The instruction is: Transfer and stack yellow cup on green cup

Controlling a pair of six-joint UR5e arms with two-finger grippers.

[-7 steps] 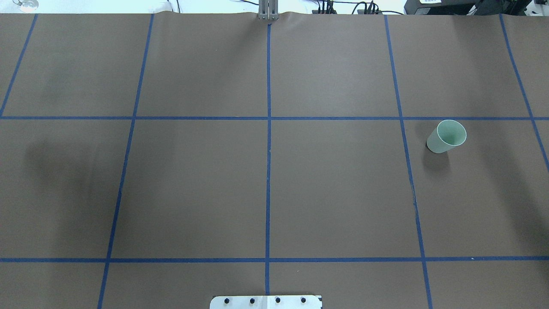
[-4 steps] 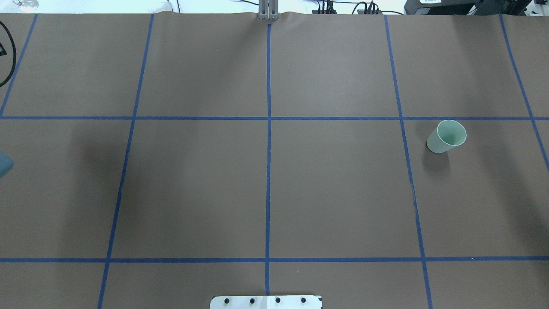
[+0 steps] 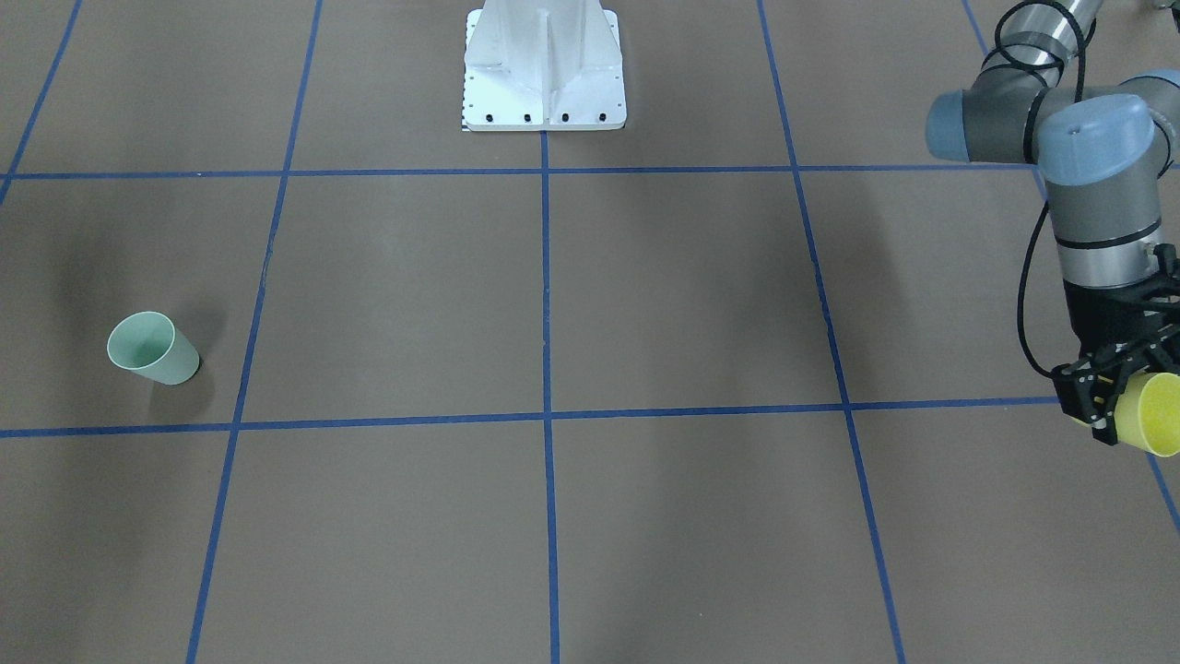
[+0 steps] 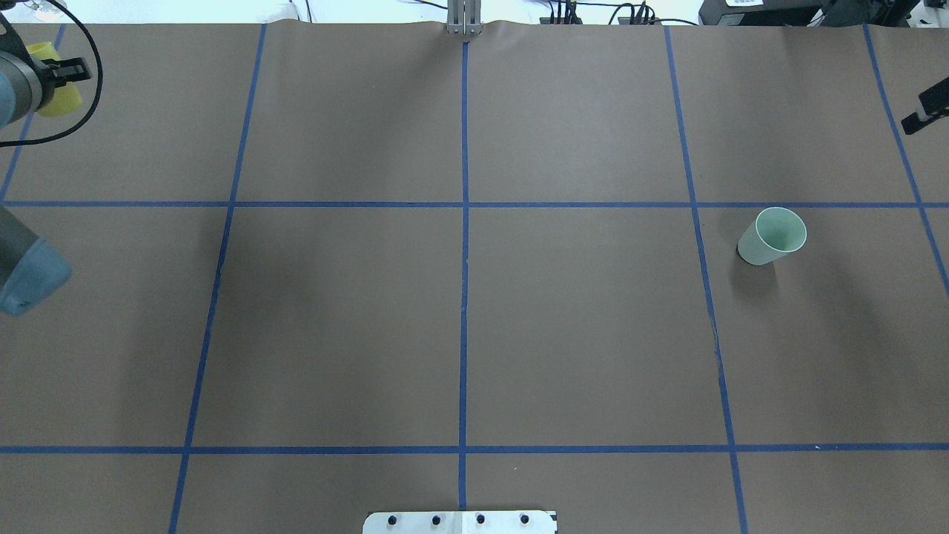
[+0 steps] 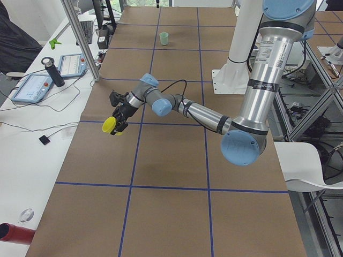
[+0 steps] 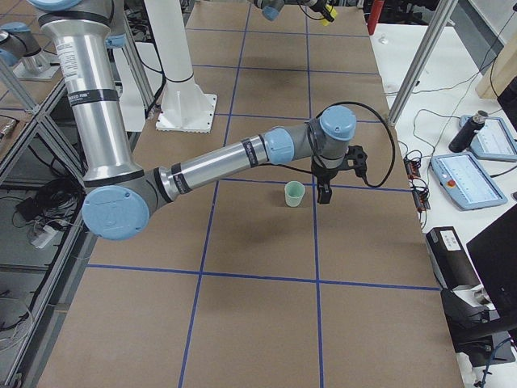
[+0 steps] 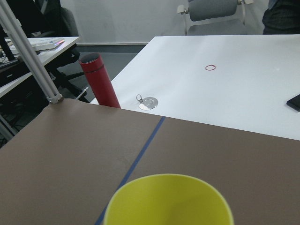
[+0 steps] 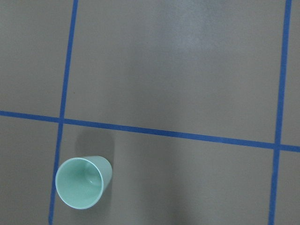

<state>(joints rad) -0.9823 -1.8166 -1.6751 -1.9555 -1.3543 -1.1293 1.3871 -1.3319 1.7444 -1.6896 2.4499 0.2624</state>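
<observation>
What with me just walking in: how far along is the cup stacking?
Done: the left tool is shut on the yellow cup, held tipped sideways at the robot's far left. In hand: the carry across. Left: the green cup stands upright and empty on the robot's right, with the right tool beside it; transfer and stacking are not yet done.

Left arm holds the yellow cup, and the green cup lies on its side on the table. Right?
No. The green cup stands upright, rim up, as the exterior right view shows. The left gripper does hold the yellow cup.
</observation>
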